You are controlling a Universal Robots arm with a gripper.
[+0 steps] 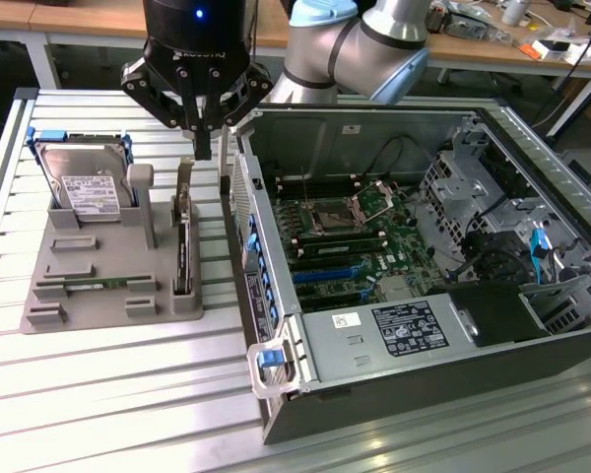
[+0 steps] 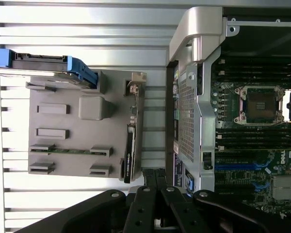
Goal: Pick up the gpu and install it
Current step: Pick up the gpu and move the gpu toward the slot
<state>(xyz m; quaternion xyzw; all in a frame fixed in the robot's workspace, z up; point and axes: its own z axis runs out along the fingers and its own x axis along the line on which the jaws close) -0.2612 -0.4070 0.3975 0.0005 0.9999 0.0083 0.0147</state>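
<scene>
The gpu stands on its long edge in a slot of the grey holder tray, with its metal bracket at the far end. My gripper hangs above and just to the exterior view's right of that bracket, over the strip between the tray and the open computer case. Its fingers are pressed together and hold nothing. In the wrist view the gpu lies beside the shut gripper, apart from it.
A silver hard drive with blue rails stands at the tray's back, and a thin green memory stick lies near its front. The case's motherboard shows a CPU socket and blue slots. A slatted metal table carries everything.
</scene>
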